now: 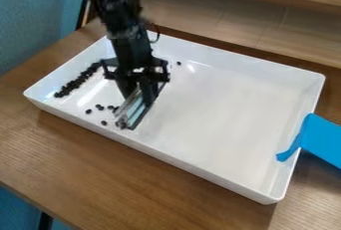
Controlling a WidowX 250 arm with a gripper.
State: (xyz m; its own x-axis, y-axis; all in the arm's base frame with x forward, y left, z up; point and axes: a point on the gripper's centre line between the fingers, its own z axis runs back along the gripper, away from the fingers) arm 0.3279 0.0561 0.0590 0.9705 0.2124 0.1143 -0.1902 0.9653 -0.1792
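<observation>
On the brown wooden worktop [93, 162] sits a shallow white rectangular tray [220, 109]. The black arm [118, 25] slants down from the top edge, its claw [142, 82] pointing down over the tray's left half, drawn in around a flat pale-faced tool with a dark edge [136, 110]. Small round black pieces [79, 80] line the tray's left edge, with a few strays by the tool. This looks like mid-sweep; the next move calls for keeping the tool low and level.

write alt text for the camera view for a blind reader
Black gripper holding a flat tool in a white tray, beside scattered black bits; more bits line the tray's left wall. A blue tool overlaps the right rim.
</observation>
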